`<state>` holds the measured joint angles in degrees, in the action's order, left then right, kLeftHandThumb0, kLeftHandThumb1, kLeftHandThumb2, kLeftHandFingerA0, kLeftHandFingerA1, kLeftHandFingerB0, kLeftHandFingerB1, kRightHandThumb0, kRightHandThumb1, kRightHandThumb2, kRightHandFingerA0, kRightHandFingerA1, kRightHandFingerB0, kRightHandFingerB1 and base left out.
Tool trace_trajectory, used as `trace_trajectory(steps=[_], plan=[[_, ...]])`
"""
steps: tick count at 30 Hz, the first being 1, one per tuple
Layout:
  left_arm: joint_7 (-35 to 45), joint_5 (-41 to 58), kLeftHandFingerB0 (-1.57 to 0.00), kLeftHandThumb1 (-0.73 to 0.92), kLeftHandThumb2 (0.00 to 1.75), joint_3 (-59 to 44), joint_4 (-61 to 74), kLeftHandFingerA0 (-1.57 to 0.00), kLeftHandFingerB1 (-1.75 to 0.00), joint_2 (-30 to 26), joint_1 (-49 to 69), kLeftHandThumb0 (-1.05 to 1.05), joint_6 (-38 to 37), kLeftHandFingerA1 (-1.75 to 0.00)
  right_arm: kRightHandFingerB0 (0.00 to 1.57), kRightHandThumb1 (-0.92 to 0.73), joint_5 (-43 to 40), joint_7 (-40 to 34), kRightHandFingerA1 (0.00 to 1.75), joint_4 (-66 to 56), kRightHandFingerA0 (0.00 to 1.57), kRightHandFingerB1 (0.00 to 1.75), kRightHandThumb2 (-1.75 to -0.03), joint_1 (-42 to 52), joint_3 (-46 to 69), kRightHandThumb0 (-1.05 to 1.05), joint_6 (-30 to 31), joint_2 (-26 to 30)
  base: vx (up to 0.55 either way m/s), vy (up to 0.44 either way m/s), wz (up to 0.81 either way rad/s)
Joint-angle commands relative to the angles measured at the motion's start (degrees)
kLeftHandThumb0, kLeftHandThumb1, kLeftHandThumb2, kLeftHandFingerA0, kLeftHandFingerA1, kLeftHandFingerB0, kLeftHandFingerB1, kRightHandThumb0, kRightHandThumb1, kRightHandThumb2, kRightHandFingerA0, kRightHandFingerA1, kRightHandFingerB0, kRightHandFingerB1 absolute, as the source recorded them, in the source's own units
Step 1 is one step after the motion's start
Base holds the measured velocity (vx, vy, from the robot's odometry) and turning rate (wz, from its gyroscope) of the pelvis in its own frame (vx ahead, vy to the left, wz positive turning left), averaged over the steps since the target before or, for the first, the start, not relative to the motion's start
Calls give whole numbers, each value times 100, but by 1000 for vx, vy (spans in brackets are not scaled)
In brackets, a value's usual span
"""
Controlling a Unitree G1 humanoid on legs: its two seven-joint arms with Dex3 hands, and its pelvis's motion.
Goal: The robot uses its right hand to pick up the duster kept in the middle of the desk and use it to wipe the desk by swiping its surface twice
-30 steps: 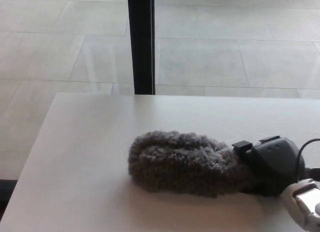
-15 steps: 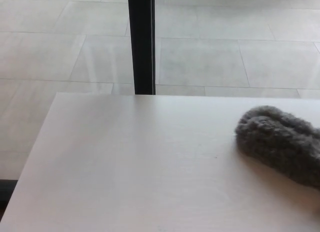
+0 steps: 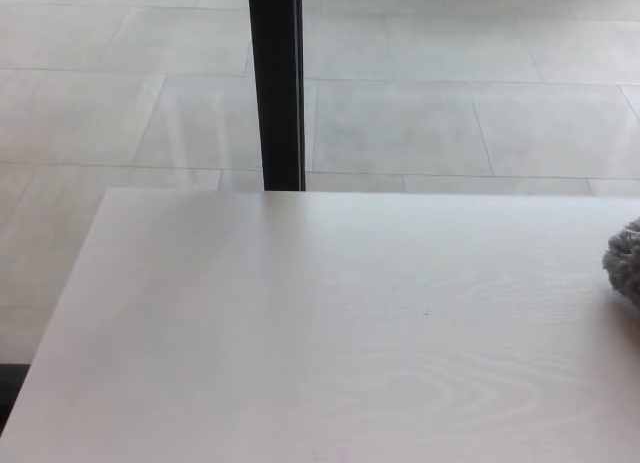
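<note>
Only the fluffy grey tip of the duster (image 3: 625, 261) shows, at the right edge of the head view, resting on or just above the pale wooden desk (image 3: 330, 333). The rest of the duster is cut off by the frame. Neither of my hands appears in the picture, so whatever holds the duster is out of sight.
A black vertical post (image 3: 275, 83) stands behind the desk's far edge, left of centre. Beyond it lies a grey tiled floor (image 3: 450, 103). The desk's left edge runs diagonally down to the lower left corner.
The duster has swept right across the desk, from the centre to almost out of frame. My right hand, seen a second ago holding it, has left the view.
</note>
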<state>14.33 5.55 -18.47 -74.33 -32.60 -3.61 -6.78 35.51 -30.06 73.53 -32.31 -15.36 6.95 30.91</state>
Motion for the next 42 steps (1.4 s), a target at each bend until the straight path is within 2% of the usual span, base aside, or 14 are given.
trace_trajectory(steps=[1, 4, 5, 6, 8, 9, 14, 22, 26, 31, 33, 37, 38, 42], plan=[[73, 37, -63, 65, 59, -58, -44, -66, -48, -31, 3, -40, -96, -56, 85, -60, 55, 179, 156, -45, 81, 96, -64, 36, -261, -43, 97, -262, 0, 0, 0], [119, 105, -61, 64, 60, -131, -33, -67, -48, -29, -14, -39, -31, -56, 80, -59, 306, 115, 157, -77, 82, 89, -63, -175, -649, -44, 100, -447, 0, 0, 0], [168, 172, -61, 64, 59, -200, -41, -65, -48, -33, -35, -38, 43, -57, 74, -65, 259, 105, 163, -100, 80, 117, -64, -224, -678, -45, 74, -518, 0, 0, 0], [189, 132, -60, 65, 59, -176, -30, -65, -49, -43, -15, -39, -19, -58, 77, -51, 310, 124, 132, -102, 110, 109, -95, -304, -791, -47, 108, -592, 0, 0, 0], [185, 115, -60, 66, 60, -192, -12, -64, -48, -46, 11, -40, -68, -58, 80, -65, 320, 110, 165, -171, 89, 106, -60, -439, -926, -42, -13, -747, 0, 0, 0], [153, 80, -61, 68, 60, -171, -18, -65, -47, -48, 10, -40, -71, -57, 71, -60, 320, 145, 156, -197, 89, 65, -62, -499, -980, -42, -43, -815, 0, 0, 0], [115, 57, -65, 67, 60, -163, -62, -69, -49, -55, -28, -41, -16, -59, 86, -48, 379, 304, 153, -496, 97, 107, -71, -882, -1338, -52, 141, -1543, 0, 0, 0], [145, 38, -65, 68, 60, -144, -27, -70, -48, -74, -40, -41, -52, -59, 86, -60, 553, 68, 168, -1127, 90, 67, -64, -675, -1766, -44, -77, -2396, 0, 0, 0], [166, 3, -63, 67, 59, -99, 1, -71, -48, -113, -16, -40, -122, -58, 87, -64, 782, 89, 174, -1618, 87, 90, -62, -346, -2239, -44, -154, -2598, 0, 0, 0], [240, 86, -61, 67, 60, -176, 17, -69, -48, -160, -68, -41, -93, -63, 90, -60, 789, 33, 166, -2510, 94, 60, -58, 231, -2545, -38, -706, -2556, 0, 0, 0], [201, -20, -61, 67, 59, -85, 29, -69, -47, -185, -56, -40, -152, -58, 86, -41, 1000, 192, 141, -3269, 127, 74, -90, 496, -2829, -45, -922, -2243, 0, 0, 0], [248, 106, -61, 66, 58, -188, -13, -68, -49, -211, -151, -37, 38, -59, 89, -62, 1049, 542, 173, -4192, 93, 66, -64, 730, -2975, -43, -1222, -1751, 0, 0, 0], [253, 107, -61, 65, 59, -191, -13, -66, -48, -214, -155, -39, 41, -59, 84, -45, 1029, 602, 137, -4289, 123, 78, -93, 757, -2974, -43, -1269, -1692, 0, 0, 0], [230, 61, -63, 65, 59, -177, -25, -69, -49, -226, -150, -43, -30, -62, 89, -64, 1152, 604, 174, -4708, 96, 69, -64, 852, -3000, -44, -1551, -1344, 0, 0, 0]])
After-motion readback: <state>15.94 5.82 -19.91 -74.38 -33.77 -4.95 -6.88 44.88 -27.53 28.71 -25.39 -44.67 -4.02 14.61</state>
